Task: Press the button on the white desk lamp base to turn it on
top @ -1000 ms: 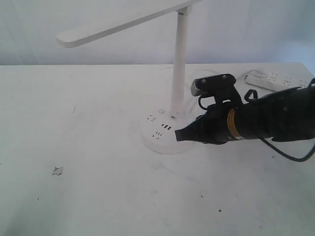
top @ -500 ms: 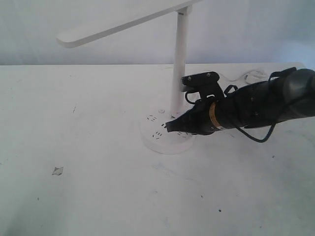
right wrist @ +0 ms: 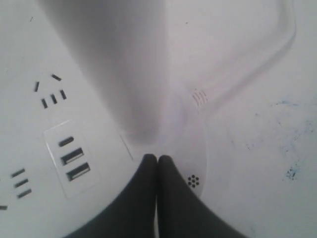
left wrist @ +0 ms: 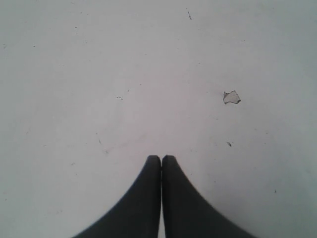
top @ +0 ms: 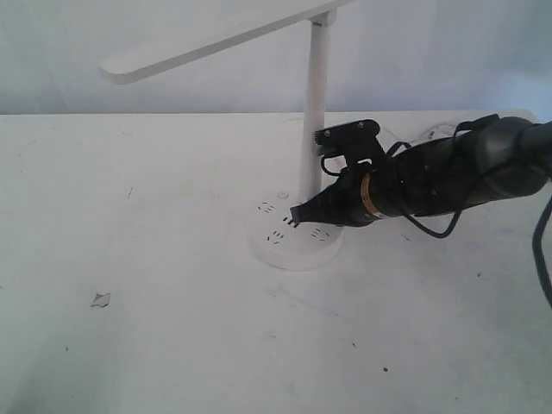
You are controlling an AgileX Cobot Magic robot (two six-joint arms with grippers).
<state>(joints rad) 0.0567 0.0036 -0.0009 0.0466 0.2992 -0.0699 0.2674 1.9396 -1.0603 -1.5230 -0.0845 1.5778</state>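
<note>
The white desk lamp [top: 315,103] stands mid-table with its thin pole and long flat head [top: 207,43]. Its round white desk lamp base [top: 276,246] shows socket holes and dark USB slots [right wrist: 72,158]. My right gripper [top: 296,213] is shut with nothing in it, its tips low over the base top just in front of the pole foot [right wrist: 143,124]; in the right wrist view my right gripper [right wrist: 157,157] points at that spot, and the button itself is hidden. My left gripper [left wrist: 161,157] is shut over bare table, away from the lamp.
A white cord [right wrist: 257,64] leaves the back of the base. A long white power strip [top: 435,131] lies partly hidden behind the right arm. A small scrap [top: 101,299] lies on the table at the left, and the left wrist view shows this scrap [left wrist: 231,97] too.
My right arm has reached left and farther in. Its shut tips went from the base's right edge to over the base top by the pole.
</note>
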